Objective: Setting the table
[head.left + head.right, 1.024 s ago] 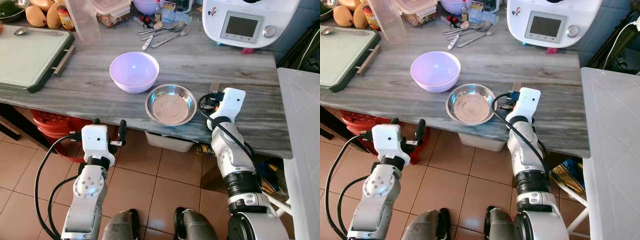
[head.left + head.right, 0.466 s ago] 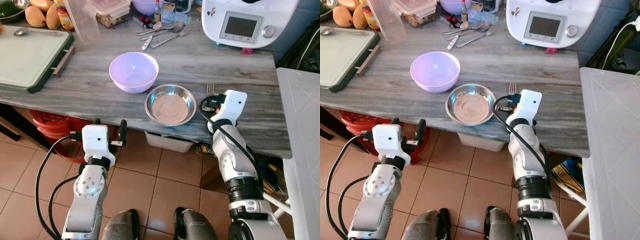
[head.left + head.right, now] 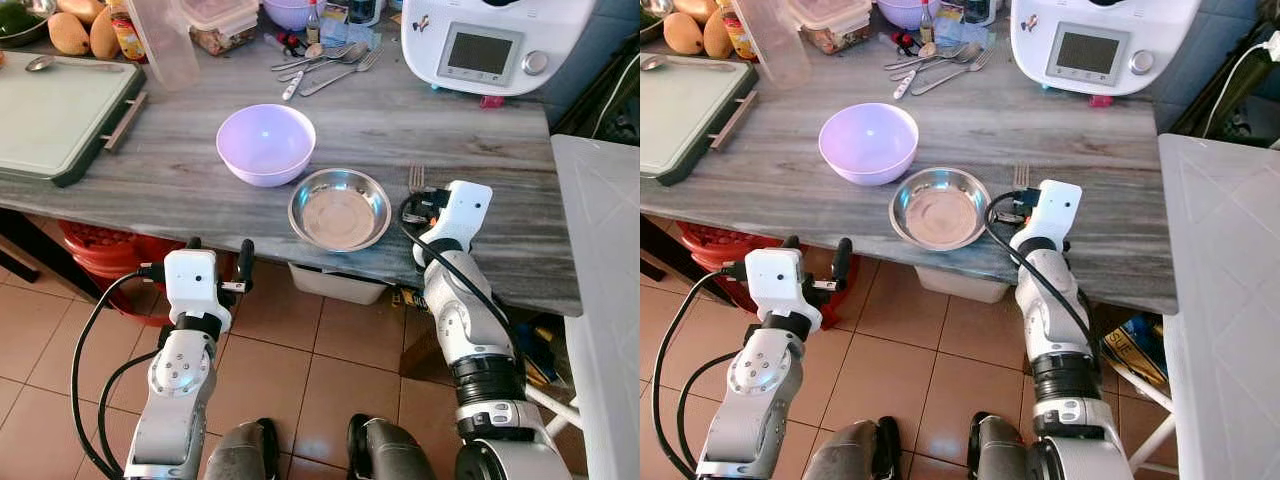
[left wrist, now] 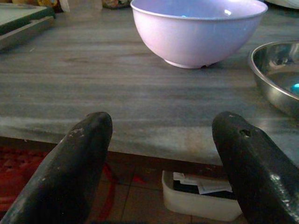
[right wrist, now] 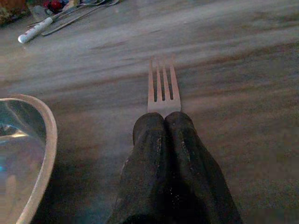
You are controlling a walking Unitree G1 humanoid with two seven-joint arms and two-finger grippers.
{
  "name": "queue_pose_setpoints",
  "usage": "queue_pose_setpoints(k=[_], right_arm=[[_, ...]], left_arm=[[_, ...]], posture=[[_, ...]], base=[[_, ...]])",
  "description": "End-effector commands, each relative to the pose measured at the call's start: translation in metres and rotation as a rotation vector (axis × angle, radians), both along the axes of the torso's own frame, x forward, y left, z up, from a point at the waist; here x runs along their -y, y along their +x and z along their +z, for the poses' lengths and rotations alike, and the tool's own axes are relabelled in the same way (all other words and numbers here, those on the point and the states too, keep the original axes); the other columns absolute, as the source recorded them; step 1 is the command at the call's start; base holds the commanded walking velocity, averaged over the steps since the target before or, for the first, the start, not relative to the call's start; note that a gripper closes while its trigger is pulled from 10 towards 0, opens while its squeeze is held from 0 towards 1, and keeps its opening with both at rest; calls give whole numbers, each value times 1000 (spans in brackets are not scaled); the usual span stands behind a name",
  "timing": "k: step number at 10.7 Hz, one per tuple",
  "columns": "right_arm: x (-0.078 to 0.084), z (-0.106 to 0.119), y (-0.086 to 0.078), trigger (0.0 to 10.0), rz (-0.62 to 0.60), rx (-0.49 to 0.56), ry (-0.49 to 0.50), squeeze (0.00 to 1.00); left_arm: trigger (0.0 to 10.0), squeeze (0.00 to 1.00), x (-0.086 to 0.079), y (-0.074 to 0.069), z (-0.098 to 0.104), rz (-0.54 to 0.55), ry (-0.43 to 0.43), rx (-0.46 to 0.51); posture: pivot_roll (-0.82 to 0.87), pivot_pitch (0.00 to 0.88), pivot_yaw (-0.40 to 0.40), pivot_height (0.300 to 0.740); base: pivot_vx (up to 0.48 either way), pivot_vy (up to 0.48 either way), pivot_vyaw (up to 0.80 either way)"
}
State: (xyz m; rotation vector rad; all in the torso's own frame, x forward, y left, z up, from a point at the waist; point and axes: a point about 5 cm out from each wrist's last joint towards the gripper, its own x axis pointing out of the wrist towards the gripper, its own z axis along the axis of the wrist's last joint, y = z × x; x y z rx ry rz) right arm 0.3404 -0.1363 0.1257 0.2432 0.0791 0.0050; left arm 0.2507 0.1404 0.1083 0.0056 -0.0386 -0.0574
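Since one second ago, the right gripper (image 5: 163,122) has drawn back toward the near edge of the tabletop (image 3: 180,170), and the tines of the fork (image 3: 417,178) still show beyond the wrist housing. Over the last half second the position is nearly unchanged. The left arm has not moved.

Right gripper: fingers pressed together, side by side, over the fork's handle. The wrist view shows the tines projecting straight out from the fingertips (image 5: 181,122) and lying flat on the grey wood-grain surface. Whether the handle is actually clamped between the fingers or merely lies beneath them cannot be told.

Fork: on the tabletop, just beside the steel bowl (image 3: 340,208) on the robot's right, tines pointing away from the robot.

Steel bowl: upright, near the front edge, close beside the lilac bowl (image 3: 266,143), which stands behind it and to the left; whether the rims touch cannot be told.

Left gripper (image 4: 159,135): held a little above and in front of the tabletop edge, fingers well apart, holding nothing, facing the lilac bowl.

Other items: spare cutlery (image 3: 325,62) lies at the far side of the tabletop, next to a white kitchen appliance (image 3: 495,42) with a screen. A green tray (image 3: 60,110) sits at the far left.
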Motion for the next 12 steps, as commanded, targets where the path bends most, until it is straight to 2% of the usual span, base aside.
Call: queue_pose_setpoints(k=[1, 3, 5, 6, 7, 8, 10, 11, 12], right_arm=[[-5, -30, -9, 0, 23, -138, 16, 0], [-10, -27, -9, 0, 43, -122, 17, 0], [-7, -27, -10, 0, 39, -114, 12, 0], [-4, -25, -11, 3255, 42, -96, -21, 0], [0, -23, -12, 10000, 35, -82, -44, 0], [5, -20, -14, 10000, 20, -53, -44, 1000], [7, -17, -15, 10000, 8, -19, -20, 1000], [7, -15, -15, 10000, 6, -6, -27, 86], [8, -10, -15, 10000, -3, 33, -28, 0]], left_arm=[[10000, 0, 1, -1, 1, -9, 8, -1], [10000, 0, 2, -1, 1, -10, 6, -2], [10000, 0, 2, -1, 1, -11, 4, -2], [10000, 0, 3, -1, 1, -12, 3, -1], [10000, 0, 3, -1, 1, -12, 3, -1], [10000, 0, 3, -1, 1, -13, 1, -1], [10000, 0, 3, 0, 1, -18, 0, 1], [10000, 0, 3, 0, 1, -18, 1, 1], [10000, 0, 3, 0, 2, -18, 1, 8]], posture=[[1, 199, 12, 740], [2, 202, 10, 740], [1, 202, 9, 740], [1, 203, 9, 740], [0, 202, 9, 740], [-2, 201, 9, 740], [-2, 200, 11, 740], [-2, 200, 12, 740], [-2, 200, 12, 740]], base=[[0, 0, 0], [0, 0, 0], [0, 0, 0], [0, 0, 0], [0, 0, 0], [0, 0, 0], [0, 0, 0], [0, 0, 0], [0, 0, 0]])
